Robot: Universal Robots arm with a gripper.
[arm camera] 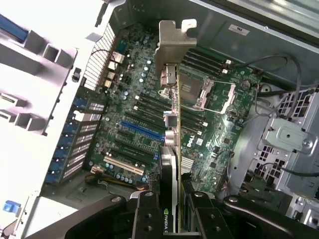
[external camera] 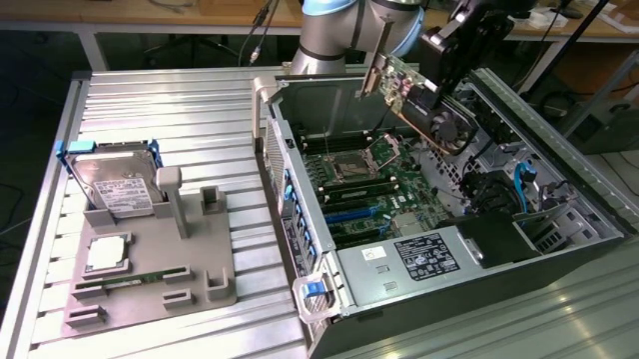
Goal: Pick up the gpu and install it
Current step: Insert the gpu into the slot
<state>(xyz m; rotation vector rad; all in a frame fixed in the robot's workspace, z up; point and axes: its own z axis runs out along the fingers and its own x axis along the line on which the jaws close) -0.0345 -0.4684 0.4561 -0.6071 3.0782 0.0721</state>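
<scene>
The gripper (arm camera: 172, 206) has its fingers closed on the gpu (arm camera: 171, 149), clamping the card edge-on, so the pick-up looks done and the carry into the open case is in hand. The card hangs above the motherboard (arm camera: 129, 99), apart from it, its silver bracket (arm camera: 172, 45) farthest from the fingers. Installing, I judge, calls for squaring its edge over a slot like the blue slot (arm camera: 142, 130). Room is tight, with the drive cage (arm camera: 286, 144) to one side and the vented rear wall (arm camera: 97, 55) opposite.

silver-grey robot arm with pale blue joint cap (external camera: 334, 34) angled downward from above; black two-finger gripper (arm camera: 173, 215) pointing straight down, jaws closed on the thin dark gpu card (arm camera: 170, 159)
</scene>
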